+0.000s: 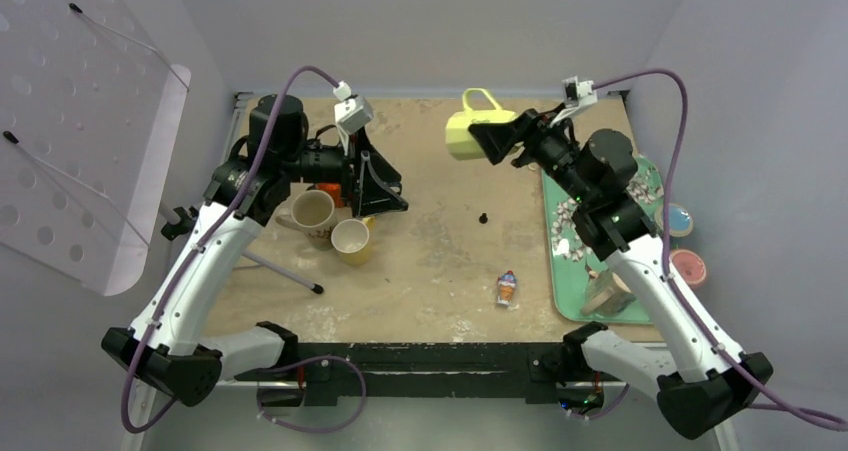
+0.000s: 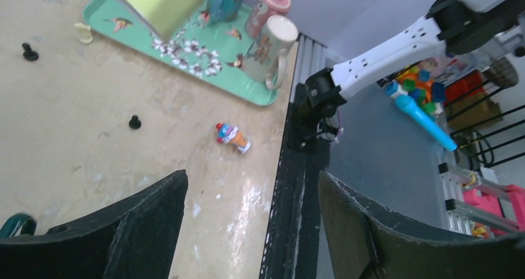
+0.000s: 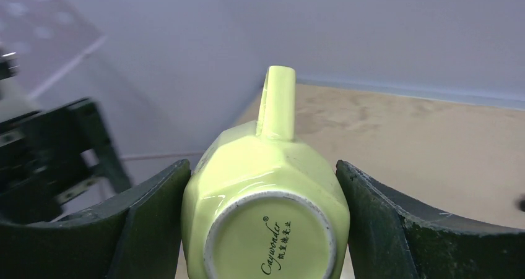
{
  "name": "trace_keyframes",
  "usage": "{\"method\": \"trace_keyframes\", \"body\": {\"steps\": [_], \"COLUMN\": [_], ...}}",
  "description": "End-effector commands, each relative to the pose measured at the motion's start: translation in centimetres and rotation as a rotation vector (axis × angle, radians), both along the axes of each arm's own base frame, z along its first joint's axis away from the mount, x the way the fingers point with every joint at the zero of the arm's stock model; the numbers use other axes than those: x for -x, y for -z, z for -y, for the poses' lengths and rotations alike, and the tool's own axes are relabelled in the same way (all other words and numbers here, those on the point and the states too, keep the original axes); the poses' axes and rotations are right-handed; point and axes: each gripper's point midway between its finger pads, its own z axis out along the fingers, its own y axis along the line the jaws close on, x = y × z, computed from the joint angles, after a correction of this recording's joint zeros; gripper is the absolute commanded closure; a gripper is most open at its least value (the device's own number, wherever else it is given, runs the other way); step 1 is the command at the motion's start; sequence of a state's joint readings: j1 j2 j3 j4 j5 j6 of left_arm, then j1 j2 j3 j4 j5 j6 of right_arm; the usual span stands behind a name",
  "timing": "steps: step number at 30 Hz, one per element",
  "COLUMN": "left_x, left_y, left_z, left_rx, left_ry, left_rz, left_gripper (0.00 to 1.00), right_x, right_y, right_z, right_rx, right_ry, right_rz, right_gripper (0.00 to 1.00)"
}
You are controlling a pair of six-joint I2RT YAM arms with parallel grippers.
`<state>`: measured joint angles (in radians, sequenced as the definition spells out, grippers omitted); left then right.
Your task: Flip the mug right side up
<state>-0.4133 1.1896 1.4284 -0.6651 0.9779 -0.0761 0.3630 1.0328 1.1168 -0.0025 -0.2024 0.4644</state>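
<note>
Above the far part of your surface (image 1: 440,261), the right end effector (image 1: 488,139) holds the lime-green mug (image 1: 460,136) sideways.

The green tray (image 1: 572,286) lies along the right side of the surface, with the held mug just left of its far end. Your right end effector grips wide, a finger pressed to each flank of the mug, whose base faces the wrist camera and whose handle points at the far wall. Your left end effector (image 2: 251,180) stands wide with nothing between its fingers, next to a cream mug (image 1: 312,211) and a yellow mug (image 1: 350,241). A small toy figure (image 1: 507,288) and a black knob (image 1: 484,216) lie mid-surface.
</note>
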Motion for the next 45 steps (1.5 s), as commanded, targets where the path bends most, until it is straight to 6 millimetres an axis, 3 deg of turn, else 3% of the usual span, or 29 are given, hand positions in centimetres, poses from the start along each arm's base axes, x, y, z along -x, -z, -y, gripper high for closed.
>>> {"method": "trace_keyframes", "body": {"steps": [1,7,10,12,13,15,17,19,21,22,24,28,32,35,38,41,45], "left_x": [0.7,0.1,0.5,0.2,0.0,-0.7,-1.5,-2.8,-4.1,-4.6,-5.6,-5.4,-3.8,-3.2,-2.5,-2.3,-4.5], "left_y": [-4.8,-5.3,-5.9,-6.1,-6.2,-5.8,-4.8,-3.0,-0.8,0.5,3.4,10.5,15.7,18.8,20.7,21.1,20.5], "left_z": [1.1,1.5,1.6,1.7,1.7,1.6,1.3,0.7,-0.2,-0.6,-1.6,-2.9,-4.3,-5.8,-5.8,-4.9,-4.8], "left_rx": [0.164,0.191,0.222,0.232,0.233,0.223,0.18,0.1,0.001,-0.053,-0.192,-0.554,-0.847,-1.044,-1.13,-1.106,-1.076], "left_ry": [0.065,0.045,0.062,0.038,0.027,-0.008,-0.065,-0.138,-0.197,-0.213,-0.238,-0.172,-0.063,-0.005,0.05,0.069,-0.03], "left_rz": [0.015,-0.02,-0.056,-0.071,-0.07,-0.068,-0.064,-0.034,0.011,0.03,0.087,0.141,0.147,0.161,0.177,0.202,0.259], "left_gripper": [0.18,0.17,0.25,0.42,0.57,0.98,1.0,1.0,1.0,1.0,1.0,1.0,1.0,1.0,1.0,1.0,1.0], "right_x": [5.3,8.2,9.0,9.6,9.7,9.5,8.8,7.6,6.1,5.3,3.6,0.2,-1.1,-1.4,-1.5,-1.7,-3.3], "right_y": [-7.7,-9.5,-9.7,-9.6,-9.5,-9.0,-7.8,-6.7,-5.7,-5.1,-3.7,0.3,4.3,6.6,8.2,8.7,9.9], "right_z": [-5.6,-10.5,-12.3,-13.6,-14.1,-14.6,-14.4,-13.4,-11.3,-10.0,-6.7,1.7,9.8,14.1,16.6,17.5,13.9], "right_rx": [-0.257,-0.329,-0.348,-0.358,-0.36,-0.352,-0.322,-0.269,-0.206,-0.174,-0.122,-0.024,0.091,0.161,0.209,0.202,0.186], "right_ry": [-0.246,-0.417,-0.474,-0.529,-0.548,-0.55,-0.508,-0.417,-0.269,-0.193,-0.031,0.27,0.574,0.712,0.792,0.813,0.643], "right_rz": [0.177,0.194,0.192,0.185,0.179,0.17,0.141,0.121,0.088,0.072,0.03,-0.075,-0.158,-0.222,-0.264,-0.275,-0.289], "right_gripper": [1.0,1.0,1.0,1.0,1.0,1.0,0.95,0.51,0.19,0.12,0.09,0.07,0.05,0.04,0.04,0.04,0.02]}}
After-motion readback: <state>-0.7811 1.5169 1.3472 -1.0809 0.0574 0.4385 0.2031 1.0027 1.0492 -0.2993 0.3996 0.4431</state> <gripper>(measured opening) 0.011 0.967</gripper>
